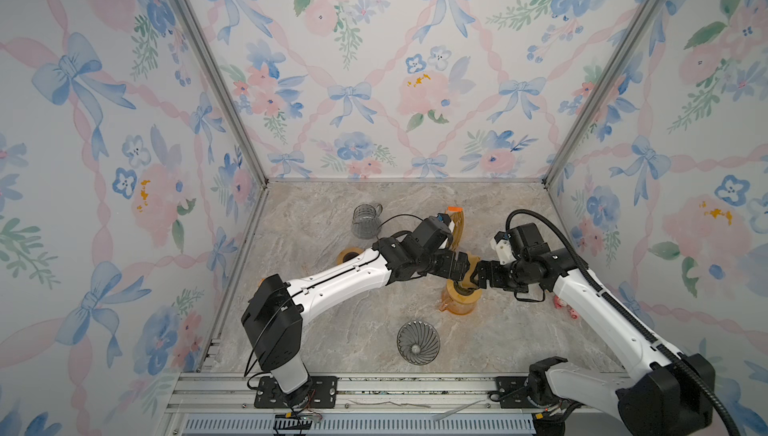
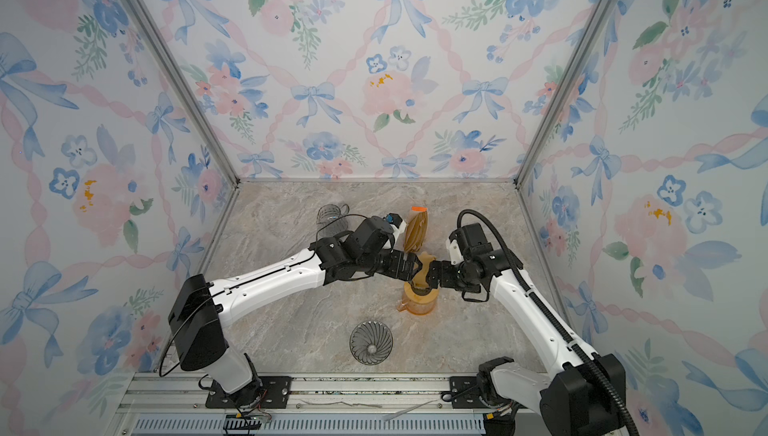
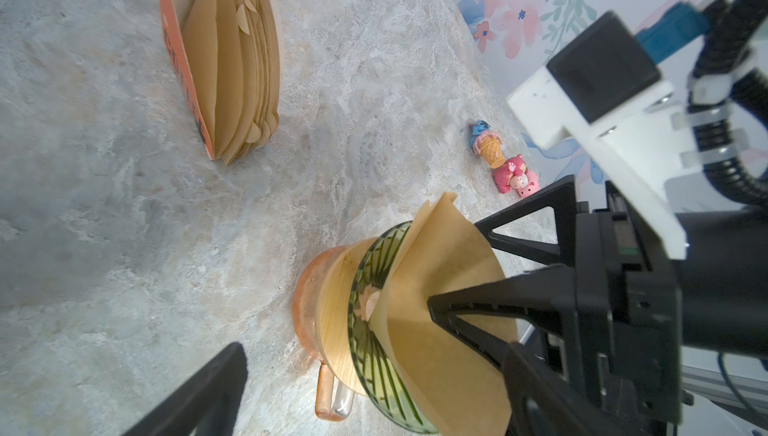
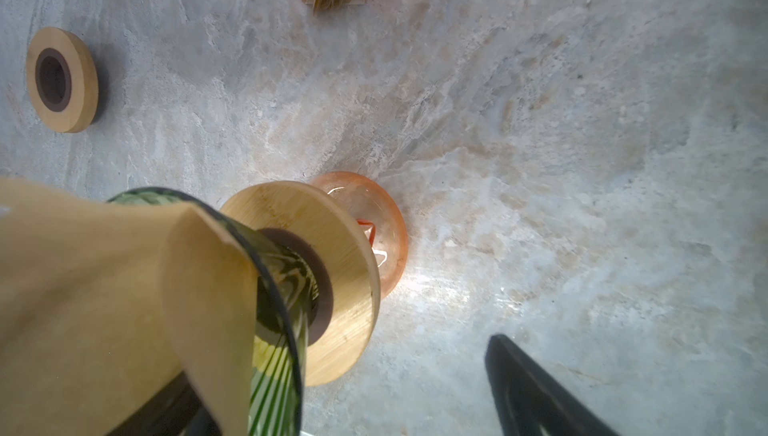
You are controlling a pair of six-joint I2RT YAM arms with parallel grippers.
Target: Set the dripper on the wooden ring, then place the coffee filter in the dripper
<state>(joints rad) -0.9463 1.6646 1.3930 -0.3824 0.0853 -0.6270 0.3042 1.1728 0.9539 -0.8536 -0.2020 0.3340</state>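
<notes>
Meeting over an orange glass server (image 1: 457, 306) near the middle of a marbled tabletop (image 1: 332, 330), the left gripper (image 1: 462, 268) and right gripper (image 1: 484, 275) flank a brown paper coffee filter (image 2: 424, 264) that stands in the green ribbed glass dripper (image 3: 374, 338). The paper's point is down inside the cone, while its upper edge rises well above the rim. The dripper sits on a wooden collar (image 4: 345, 271) that rests on the server's mouth. Both pincers stand wide apart and neither is clamped on anything. In the left wrist view one finger of the right gripper (image 3: 519, 288) lies across the front of the paper and the other (image 3: 540, 202) reaches in beside its raised edge; whether either actually touches the filter cannot be told. Both fingers of the left gripper (image 3: 208, 388) show in that view, one clear of the dripper, the other by the paper. Behind the pair, toward the back wall, an orange-backed pack of spare filters (image 1: 457, 226) stands on edge. A clear glass jug (image 1: 365, 221) sits farther left, and a second wooden ring (image 1: 348, 256) lies on the table beside the left arm. A clear spiral-ribbed dripper (image 1: 418, 342) rests alone on the near side of the server. Two small toy figures (image 3: 515, 176) lie near the right-hand wall.
</notes>
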